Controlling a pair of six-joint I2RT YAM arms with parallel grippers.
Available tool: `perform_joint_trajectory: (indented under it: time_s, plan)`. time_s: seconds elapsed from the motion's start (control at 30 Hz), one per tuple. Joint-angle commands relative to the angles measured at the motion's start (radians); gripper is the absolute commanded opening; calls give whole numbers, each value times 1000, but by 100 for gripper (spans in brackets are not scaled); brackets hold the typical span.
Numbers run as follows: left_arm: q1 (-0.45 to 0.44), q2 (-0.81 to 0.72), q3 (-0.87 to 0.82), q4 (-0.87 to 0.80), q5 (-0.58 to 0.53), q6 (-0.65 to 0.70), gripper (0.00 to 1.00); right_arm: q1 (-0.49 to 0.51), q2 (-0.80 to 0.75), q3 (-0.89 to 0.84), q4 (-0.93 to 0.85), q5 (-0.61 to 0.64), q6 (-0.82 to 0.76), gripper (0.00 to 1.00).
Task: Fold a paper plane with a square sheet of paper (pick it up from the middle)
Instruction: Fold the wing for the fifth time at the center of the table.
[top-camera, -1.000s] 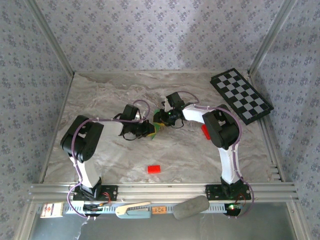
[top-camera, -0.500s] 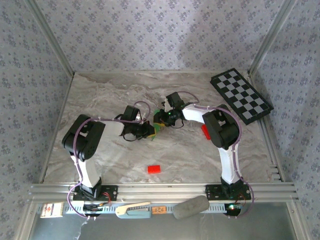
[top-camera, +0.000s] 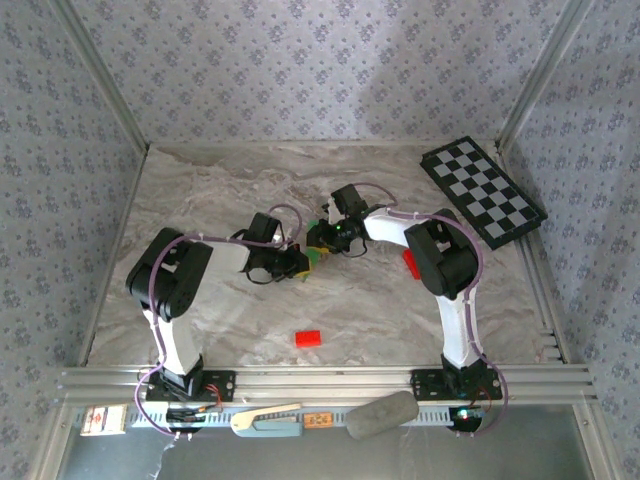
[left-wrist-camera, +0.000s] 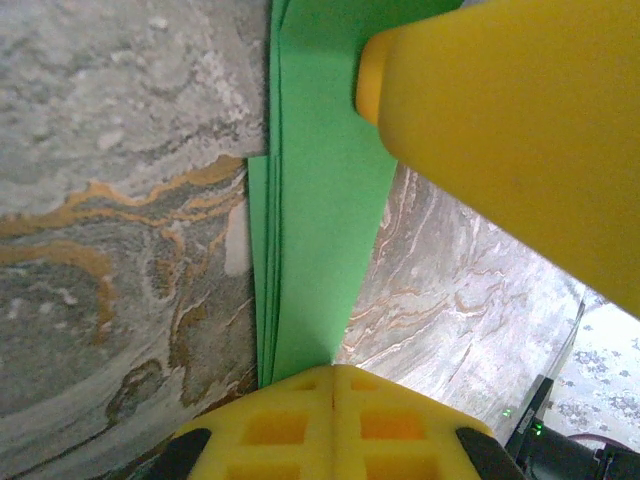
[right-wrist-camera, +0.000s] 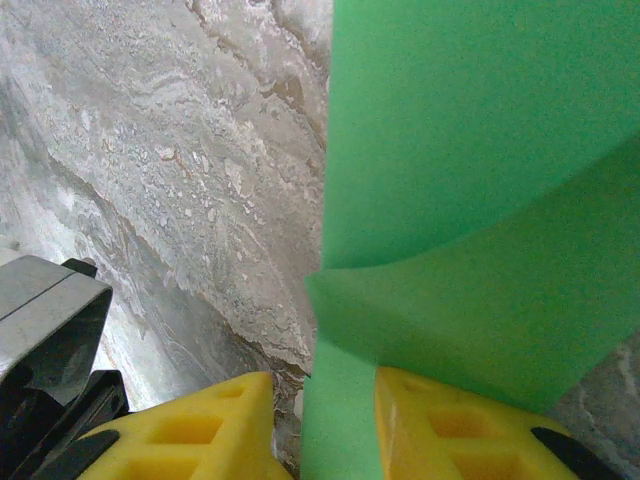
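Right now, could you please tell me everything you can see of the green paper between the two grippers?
The green paper is thin, plain bright green, already folded into several long narrow layers whose edges lie stacked side by side. It is held over the marbled table near its middle. The left gripper is shut on one end, and the right gripper's yellow fingers stand either side of a folded flap. From above only a small green sliver shows between the grippers.

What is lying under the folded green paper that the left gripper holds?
Under the folded green paper lies the marbled table, bare on both sides of it. The strip directly beneath is covered. The left gripper pinches one end, and the right gripper is still open around the other.
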Motion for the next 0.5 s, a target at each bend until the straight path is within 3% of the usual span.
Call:
perform_joint_trajectory:
  time_s: [0.0, 0.47]
  plan:
    - [-5, 18, 7, -74, -38, 22, 3, 4, 18, 27, -53, 28, -16, 34]
    - [-5, 16, -33, -26, -63, 21, 1, 17, -156, -70, -22, 79, -34, 30]
